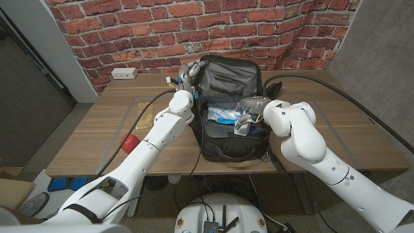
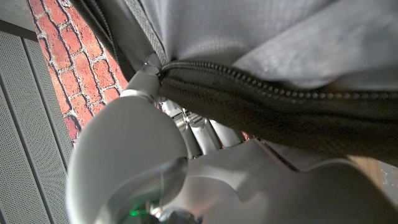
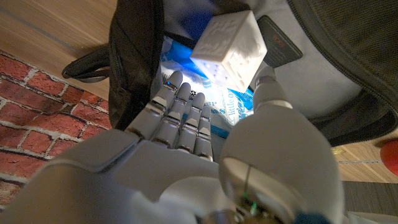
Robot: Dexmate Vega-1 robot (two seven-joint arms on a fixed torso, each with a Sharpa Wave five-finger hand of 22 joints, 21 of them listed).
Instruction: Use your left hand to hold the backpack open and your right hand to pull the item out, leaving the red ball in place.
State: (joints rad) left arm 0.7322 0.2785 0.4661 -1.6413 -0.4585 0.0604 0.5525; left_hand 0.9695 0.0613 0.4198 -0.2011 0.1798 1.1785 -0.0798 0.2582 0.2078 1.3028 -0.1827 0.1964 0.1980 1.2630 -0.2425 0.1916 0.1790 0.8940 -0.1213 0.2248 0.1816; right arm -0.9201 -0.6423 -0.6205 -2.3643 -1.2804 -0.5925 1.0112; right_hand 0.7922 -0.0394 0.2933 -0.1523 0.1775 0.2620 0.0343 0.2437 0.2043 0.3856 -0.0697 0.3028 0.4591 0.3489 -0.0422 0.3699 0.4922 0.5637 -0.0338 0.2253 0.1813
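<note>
Status: backpack [image 1: 229, 110], centre of the head view on the worktop [image 1: 97, 139], is open; flap upright. Left robot hand [image 1: 186, 76] grips the flap's zip edge at upper centre-left, per left wrist view. Right robot hand [image 1: 249, 116] is inside the opening; the white cube [image 3: 229, 48] sits between thumb and fingers [image 3: 180, 118]. Firm grip: cannot tell. Extraction not yet done.

Red ball [image 1: 129, 142]: lower left, on the worktop outside the bag, well apart.

Materials: bag = black woven fabric w/ coarse zip teeth, grey lining. Cube = pale, pitted, hard-edged. Beneath it, a glossy blue-white plastic packet [image 1: 223, 115]. Worktop = wood grain.
</note>
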